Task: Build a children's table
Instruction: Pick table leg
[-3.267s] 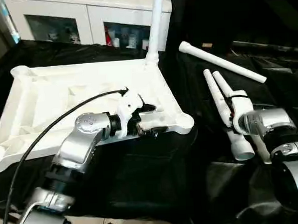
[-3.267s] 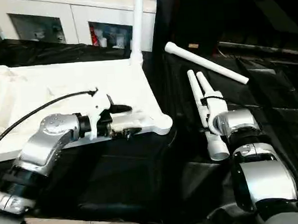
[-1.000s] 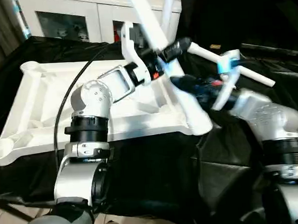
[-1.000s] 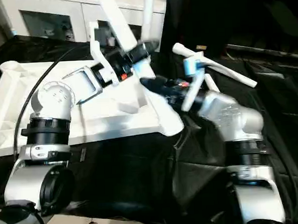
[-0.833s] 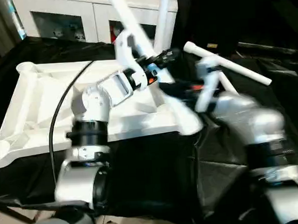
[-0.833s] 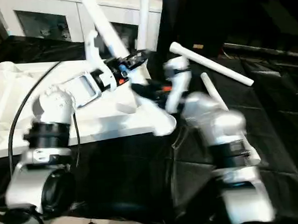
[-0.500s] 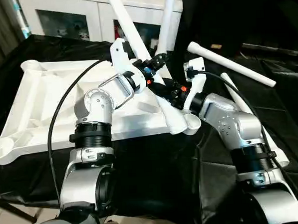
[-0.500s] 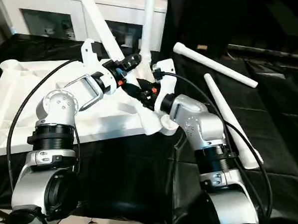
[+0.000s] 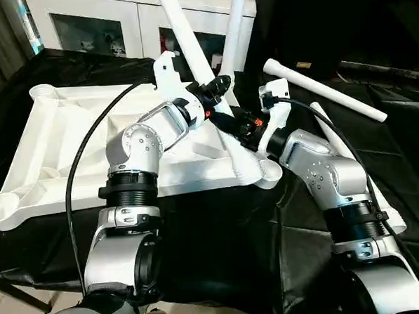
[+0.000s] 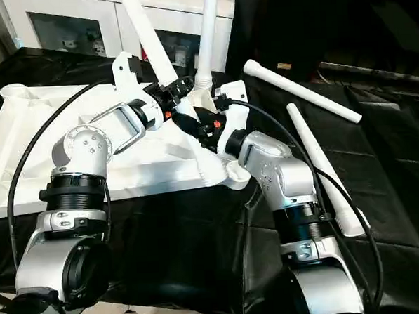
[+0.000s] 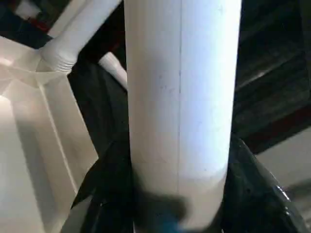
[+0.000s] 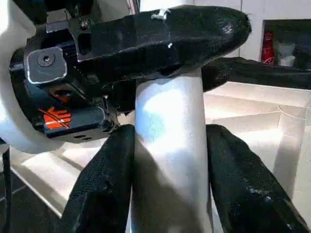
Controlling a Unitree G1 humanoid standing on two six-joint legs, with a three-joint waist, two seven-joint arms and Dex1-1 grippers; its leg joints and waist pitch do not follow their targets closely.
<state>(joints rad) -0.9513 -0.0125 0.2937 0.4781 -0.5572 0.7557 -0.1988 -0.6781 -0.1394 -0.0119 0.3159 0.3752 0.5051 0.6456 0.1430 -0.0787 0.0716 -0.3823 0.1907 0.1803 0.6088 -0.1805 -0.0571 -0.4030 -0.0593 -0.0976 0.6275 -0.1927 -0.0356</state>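
Note:
The white tabletop [image 9: 61, 136] lies underside up on black cloth. One white leg [image 9: 232, 29] stands upright in its far right corner socket. A second leg [image 9: 189, 42] leans steeply, its lower end [image 9: 247, 170] in the air beside the near right corner socket [image 9: 270, 171]. My left gripper [image 9: 216, 86] is shut on this leg's shaft [image 11: 180, 87]. Just below it my right gripper [image 9: 239, 124] is shut on the same leg [image 12: 167, 111], black fingers [image 12: 107, 184] pressed to both sides.
Two loose legs lie on the black cloth to the right, one far [image 9: 325, 91] and one nearer [image 9: 350, 164]. A white glass-door cabinet [image 9: 90, 29] stands behind the tabletop. A black cable [image 9: 77, 178] arcs over my left arm.
My right arm has lifted the tilted leg and brought it leftward to my left gripper, its lower end in the air beside the near right corner socket. My left fingers have closed around the shaft.

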